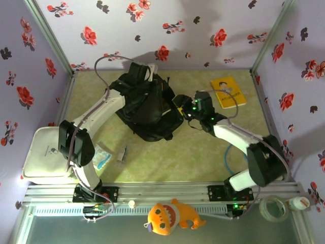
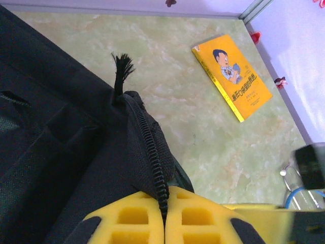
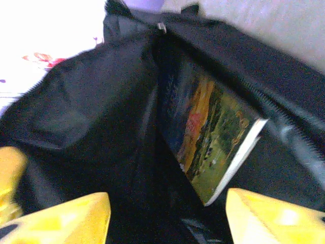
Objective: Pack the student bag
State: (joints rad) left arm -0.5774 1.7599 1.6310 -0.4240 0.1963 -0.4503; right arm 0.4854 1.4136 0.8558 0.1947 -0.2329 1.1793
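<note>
- Top external view, far left: one white hard case (image 1: 43, 152) lies at the table's (image 1: 167, 157) left edge, beside the left arm (image 1: 76, 142).
- Just right of that arm lie one small blue-and-white packet (image 1: 101, 155) and one small pale item (image 1: 121, 153), too small to identify.
- Centre: one student bag (image 1: 147, 109), black, lies on the table between the two arms, toward the back wall.
- Left wrist view: the left gripper (image 2: 163, 213) has its two yellow pads pressed together on the bag's zip edge, the zip teeth running into the seam between them.
- Right wrist view: the right gripper (image 3: 167, 221) has its two yellow fingers wide apart and grips nothing, facing the bag's open mouth.
- Inside the bag, one book (image 3: 213, 142) with a colourful cover stands on edge against the fabric.
- Farther right, one yellow book (image 1: 228, 91) lies flat on the table, well apart from the bag.
- On the front ledge: one orange plush fish (image 1: 170, 216) at the middle and one clear tape roll (image 1: 273, 207) at the right.
</note>
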